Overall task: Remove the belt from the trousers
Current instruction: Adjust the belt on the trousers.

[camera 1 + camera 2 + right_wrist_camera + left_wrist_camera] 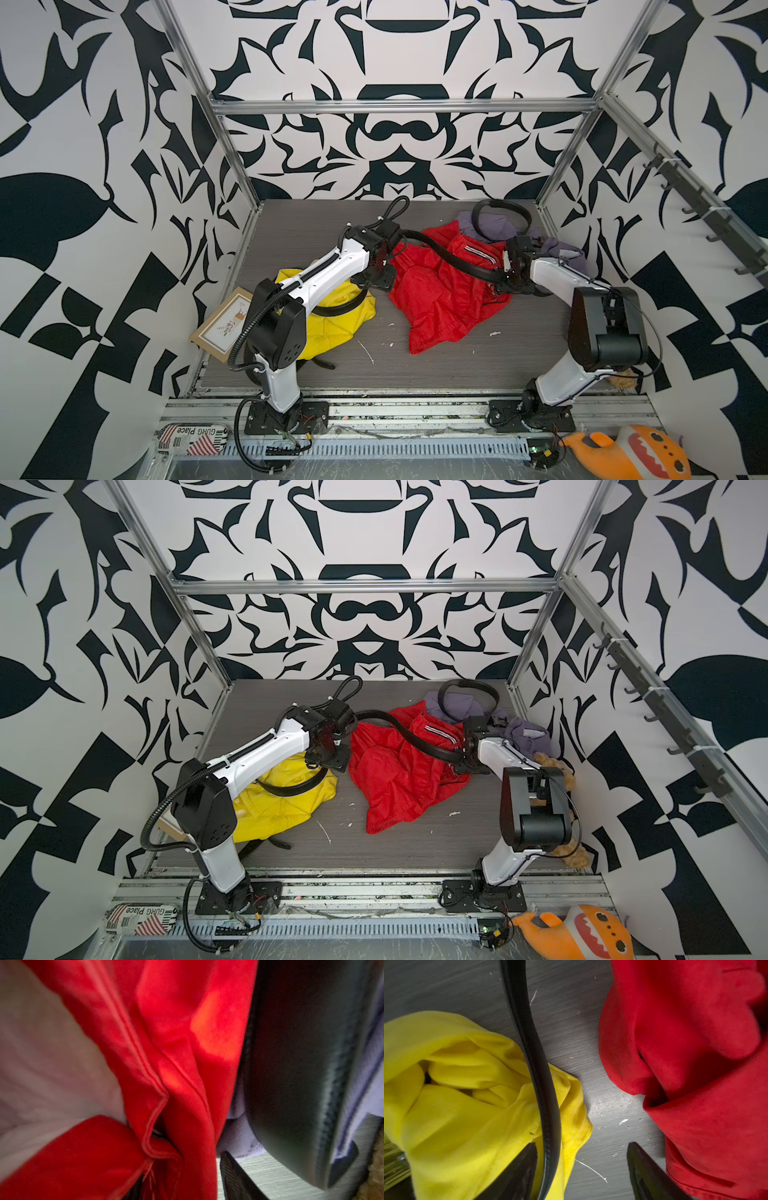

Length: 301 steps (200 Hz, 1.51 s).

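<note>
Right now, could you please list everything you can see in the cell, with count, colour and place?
red trousers: 1, red, centre.
yellow trousers: 1, yellow, under the left arm.
purple garment: 1, purple, back right.
belts: 2, black: long belt across the red trousers, its other end on the yellow trousers, looped belt over the purple garment.
picture frame: 1, wood-edged, far left.
tin: 1, red-striped, front left.
plush toy: 1, orange, front right.
teddy: 1, brown, by the right arm.
hook rail: 1, dark, right wall.
left claw: 1, black, open, between the two trousers.
right claw: 1, black, part open, at the red trousers.
</note>
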Each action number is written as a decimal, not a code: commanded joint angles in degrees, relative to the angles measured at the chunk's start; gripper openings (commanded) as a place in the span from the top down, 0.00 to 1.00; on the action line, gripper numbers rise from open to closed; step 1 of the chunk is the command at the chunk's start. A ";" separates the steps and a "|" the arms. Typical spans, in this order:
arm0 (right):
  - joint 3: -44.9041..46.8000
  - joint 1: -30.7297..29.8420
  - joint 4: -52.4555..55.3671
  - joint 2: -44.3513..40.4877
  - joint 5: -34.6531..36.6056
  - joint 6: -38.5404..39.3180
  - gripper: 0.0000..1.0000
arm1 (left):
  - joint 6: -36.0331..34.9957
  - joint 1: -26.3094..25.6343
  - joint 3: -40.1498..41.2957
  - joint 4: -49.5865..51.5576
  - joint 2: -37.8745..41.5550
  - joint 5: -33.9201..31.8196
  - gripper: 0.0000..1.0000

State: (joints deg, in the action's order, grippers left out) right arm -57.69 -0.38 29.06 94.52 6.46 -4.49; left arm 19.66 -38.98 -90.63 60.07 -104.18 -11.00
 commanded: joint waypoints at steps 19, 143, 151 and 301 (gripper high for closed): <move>0.47 -0.40 2.67 -2.66 0.22 0.26 0.38 | -1.44 0.80 -0.21 -1.83 -4.71 -2.33 0.41; 1.04 -0.46 2.52 -3.29 -1.05 -0.17 0.38 | 1.00 -2.33 -21.38 -0.43 8.12 -6.24 1.00; 1.22 -0.58 2.44 -3.34 -1.25 -0.25 0.38 | 0.25 -3.32 -24.18 -1.17 8.22 -7.72 1.00; -0.62 -20.80 0.32 -0.48 -4.65 -10.25 0.38 | 21.36 4.63 -8.32 -39.47 -5.47 19.74 1.00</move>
State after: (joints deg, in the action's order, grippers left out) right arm -56.58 -17.30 29.69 93.80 3.86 -11.60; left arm 34.81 -35.73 -97.89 32.21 -108.92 2.09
